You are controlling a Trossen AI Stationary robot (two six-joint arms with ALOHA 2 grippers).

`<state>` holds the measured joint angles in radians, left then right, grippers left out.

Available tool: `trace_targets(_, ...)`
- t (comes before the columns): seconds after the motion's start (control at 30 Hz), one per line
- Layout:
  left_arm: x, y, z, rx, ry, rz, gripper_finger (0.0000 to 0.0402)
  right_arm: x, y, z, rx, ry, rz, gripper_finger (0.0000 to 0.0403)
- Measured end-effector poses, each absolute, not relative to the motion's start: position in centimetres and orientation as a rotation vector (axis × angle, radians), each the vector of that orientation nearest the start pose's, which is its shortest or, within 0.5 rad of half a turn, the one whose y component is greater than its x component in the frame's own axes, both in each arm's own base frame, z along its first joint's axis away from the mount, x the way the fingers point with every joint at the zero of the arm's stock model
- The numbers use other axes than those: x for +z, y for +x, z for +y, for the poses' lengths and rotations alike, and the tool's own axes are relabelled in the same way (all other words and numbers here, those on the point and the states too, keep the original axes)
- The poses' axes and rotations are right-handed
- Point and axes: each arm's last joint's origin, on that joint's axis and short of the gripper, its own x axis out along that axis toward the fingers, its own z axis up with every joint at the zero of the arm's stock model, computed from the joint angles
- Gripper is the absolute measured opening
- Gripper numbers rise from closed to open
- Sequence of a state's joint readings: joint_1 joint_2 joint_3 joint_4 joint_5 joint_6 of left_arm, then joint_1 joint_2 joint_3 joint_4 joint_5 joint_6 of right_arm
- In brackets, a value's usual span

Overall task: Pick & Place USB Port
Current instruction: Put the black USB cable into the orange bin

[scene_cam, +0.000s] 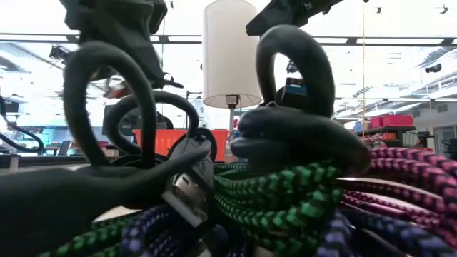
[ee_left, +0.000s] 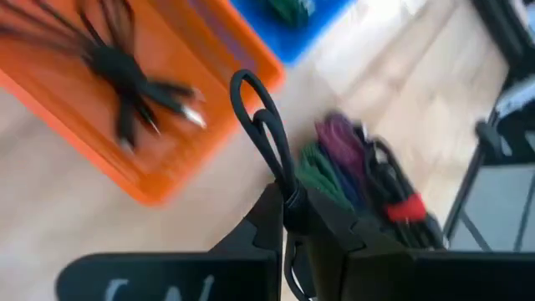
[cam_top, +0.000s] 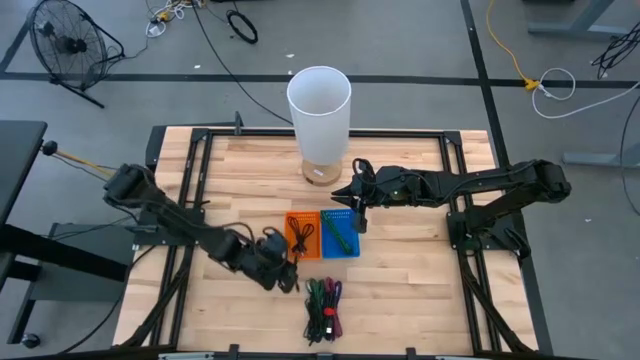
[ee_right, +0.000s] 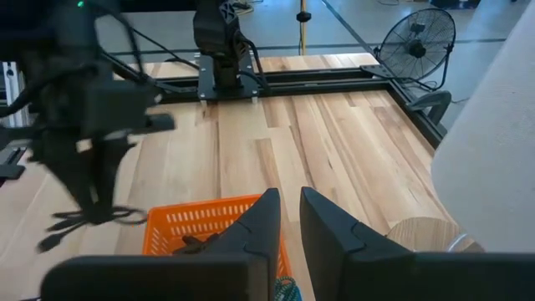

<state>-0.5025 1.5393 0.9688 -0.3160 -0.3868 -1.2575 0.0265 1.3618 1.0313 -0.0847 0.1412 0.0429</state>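
Pale wooden slats of the table [cam_top: 400, 290] fill my overhead feed, with grey floor and a black fan behind. Nearest the front edge I see the loose pile of braided green, purple and pink USB cables [cam_top: 323, 306], which crowds the table-level camera. Just behind and to the left of it hangs my left gripper [cam_top: 283, 270], its fingers [ee_left: 267, 226] pinched together on a black looped USB cable [ee_left: 266, 138] that stands up out of them, lifted above the wood between the pile and the trays. Next back sits the orange plastic tray [cam_top: 302, 237] with a bundle of black cables [cam_top: 301, 234] already lying in it, and touching its right side the blue plastic tray [cam_top: 341, 235] with a green cable [cam_top: 335, 232] in it. My right gripper [cam_top: 358, 217] hovers over the blue tray's far right corner, fingers [ee_right: 263, 221] nearly together and holding nothing. Farthest back stands the white cylindrical lamp [cam_top: 319, 118] on its round wooden base
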Motion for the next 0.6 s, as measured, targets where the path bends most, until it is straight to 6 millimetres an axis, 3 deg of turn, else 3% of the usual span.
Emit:
trace_targets(0.23, 23.2, 28.3, -9.5, 0.441, -0.706, 0.671, 0.0030, 30.0, 30.5, 0.4, -0.122, 0.007, 0.411, 0.0052)
trace_targets(0.47, 22.7, 29.5, -4.8, 0.508, -0.702, 0.714, 0.0030, 30.0, 30.5, 0.4, -0.121, 0.007, 0.411, 0.0052)
trace_targets(0.6, 22.7, 29.8, -3.2, 0.520, -0.717, 0.712, 0.0030, 30.0, 30.5, 0.4, -0.121, 0.007, 0.412, 0.0052)
